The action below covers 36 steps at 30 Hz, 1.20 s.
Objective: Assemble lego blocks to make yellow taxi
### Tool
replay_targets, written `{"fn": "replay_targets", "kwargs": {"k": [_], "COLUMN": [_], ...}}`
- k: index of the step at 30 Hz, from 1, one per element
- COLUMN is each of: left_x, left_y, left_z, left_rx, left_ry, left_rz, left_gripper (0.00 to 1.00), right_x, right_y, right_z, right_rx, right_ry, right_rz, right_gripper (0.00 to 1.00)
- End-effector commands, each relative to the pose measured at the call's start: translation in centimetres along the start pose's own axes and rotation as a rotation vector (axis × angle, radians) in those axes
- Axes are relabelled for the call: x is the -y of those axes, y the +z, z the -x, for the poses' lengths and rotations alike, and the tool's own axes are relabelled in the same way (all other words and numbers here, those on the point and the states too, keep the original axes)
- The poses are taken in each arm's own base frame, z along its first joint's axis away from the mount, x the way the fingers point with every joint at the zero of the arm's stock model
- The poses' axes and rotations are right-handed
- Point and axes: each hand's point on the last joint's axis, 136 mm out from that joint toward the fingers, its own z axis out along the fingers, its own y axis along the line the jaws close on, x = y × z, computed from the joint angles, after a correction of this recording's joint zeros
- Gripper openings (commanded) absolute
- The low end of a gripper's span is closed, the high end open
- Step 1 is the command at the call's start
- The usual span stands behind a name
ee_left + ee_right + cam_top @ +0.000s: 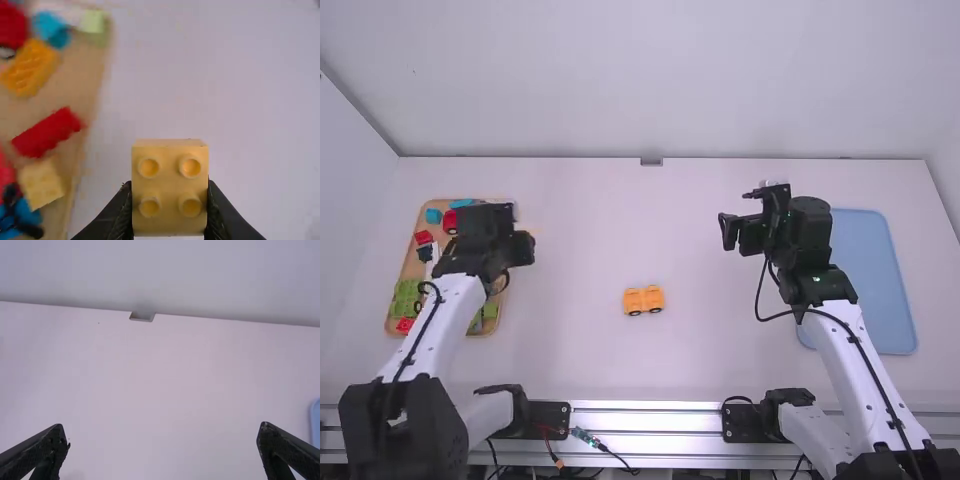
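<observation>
Over the right part of the block tray hangs my left gripper (523,247); in the left wrist view the left gripper (170,210) is shut on a pale yellow block (170,187) with four studs facing the camera. An orange-yellow wheeled piece (643,300) stands on the table near its middle, apart from both grippers. Farther right and beyond it, my right gripper (742,232) is held above the table; in the right wrist view the right gripper (162,447) is open with nothing between its fingers.
The wooden tray (412,225) at the left holds several loose blocks, among them a red block (47,132), an orange block (30,67) and another yellow block (41,183). A blue tray (875,290) lies at the right beside the right arm.
</observation>
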Motion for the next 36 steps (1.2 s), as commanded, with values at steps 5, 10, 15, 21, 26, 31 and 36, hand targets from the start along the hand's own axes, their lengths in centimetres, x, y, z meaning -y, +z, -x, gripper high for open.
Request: {"fn": "replay_targets", "kwargs": {"k": [5, 10, 15, 21, 26, 31, 36], "left_x": [8.2, 11.1, 11.4, 10.7, 10.4, 11.5, 11.5], "left_y": [-0.7, -0.8, 1.9, 5.0, 6.8, 7.2, 7.4], "left_z": [-4.2, -7.6, -9.8, -13.4, -15.6, -15.7, -15.9], "left_rx": [-0.076, -0.132, -0.2, -0.34, -0.38, -0.328, -0.323], "left_ry": [0.696, 0.961, 1.084, 1.142, 1.258, 1.239, 1.24], "left_rz": [-0.288, -0.438, -0.482, -0.546, -0.613, -0.667, -0.664], "left_gripper": [0.01, 0.01, 0.01, 0.01, 0.03, 0.23, 0.99], "right_x": [-0.4, -0.4, -0.4, -0.4, -0.3, -0.2, 0.0], "right_y": [-0.3, -0.3, -0.3, -0.3, -0.2, 0.3, 1.3], "right_z": [1.6, 1.6, 1.5, 1.0, 0.7, 0.4, -0.2], "right_rx": [0.03, 0.029, 0.025, 0.006, -0.008, -0.019, -0.042], "right_ry": [-0.007, -0.007, -0.006, -0.051, -0.088, -0.085, -0.08], "right_rz": [0.01, 0.01, 0.01, 0.01, 0.01, 0.011, 0.012], "right_gripper": [1.0, 1.0, 1.0, 1.0, 1.0, 1.0, 1.0]}}
